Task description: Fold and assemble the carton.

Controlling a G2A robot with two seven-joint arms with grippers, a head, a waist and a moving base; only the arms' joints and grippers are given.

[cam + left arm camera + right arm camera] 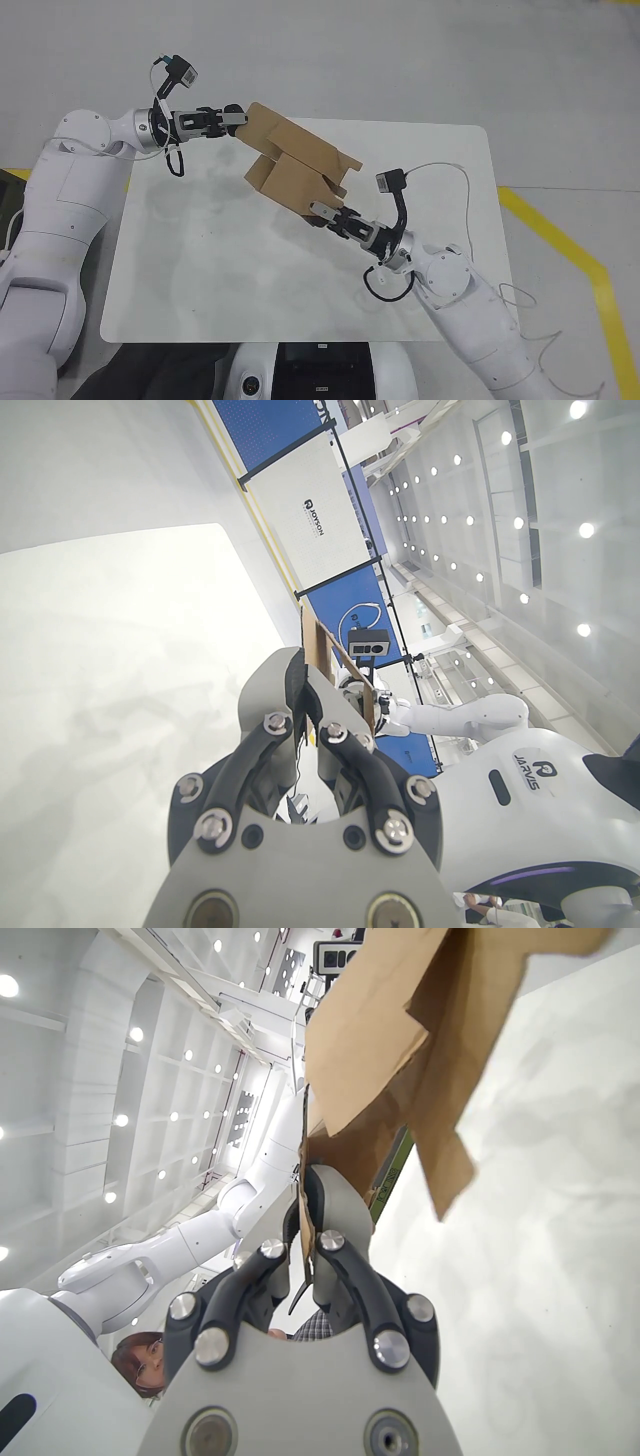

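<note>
We are holding the carton above the table, its long axis stretching between our claws. The left gripper is pinching one end and the right gripper the opposite end.

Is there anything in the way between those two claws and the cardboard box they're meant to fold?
Nothing visible stands in the way. The left gripper and the right gripper are each shut on an edge of the carton, at opposite ends, holding it between them over the white table.
</note>
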